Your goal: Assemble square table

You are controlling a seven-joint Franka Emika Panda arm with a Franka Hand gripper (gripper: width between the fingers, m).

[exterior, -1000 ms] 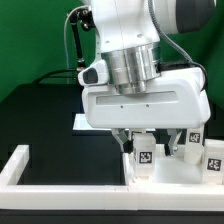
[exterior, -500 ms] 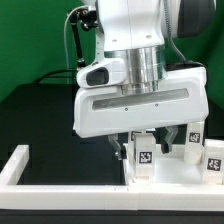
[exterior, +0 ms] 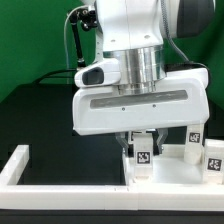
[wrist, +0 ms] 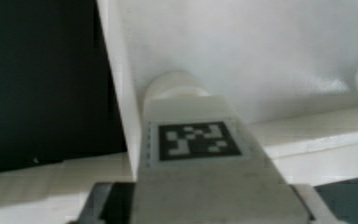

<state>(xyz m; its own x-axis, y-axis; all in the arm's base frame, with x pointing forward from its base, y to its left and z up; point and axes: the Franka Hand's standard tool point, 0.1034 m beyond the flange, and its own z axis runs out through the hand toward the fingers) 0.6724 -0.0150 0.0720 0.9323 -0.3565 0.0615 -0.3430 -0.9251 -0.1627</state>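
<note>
My gripper (exterior: pixel 143 150) is shut on a white leg block (exterior: pixel 145 156) with a black-white tag, holding it upright at the near left part of the white square table slab (exterior: pixel 168 175). In the wrist view the leg (wrist: pixel 197 140) runs out from between my fingers (wrist: pixel 112 202), tag facing the camera, its far end against the slab (wrist: pixel 247 50) beside the raised rim. Whether the leg is seated in a socket is hidden. Two more tagged leg blocks (exterior: pixel 194 141) (exterior: pixel 214 160) stand at the exterior view's right.
Long white border bars lie along the front (exterior: pixel 70 192) and at the exterior view's left (exterior: pixel 18 166). Black table surface (exterior: pixel 50 110) spreads to the left. My hand hides the middle.
My hand has turned a little about its own axis, its wide face swinging toward the exterior view's right. The held leg stays in the same spot.
</note>
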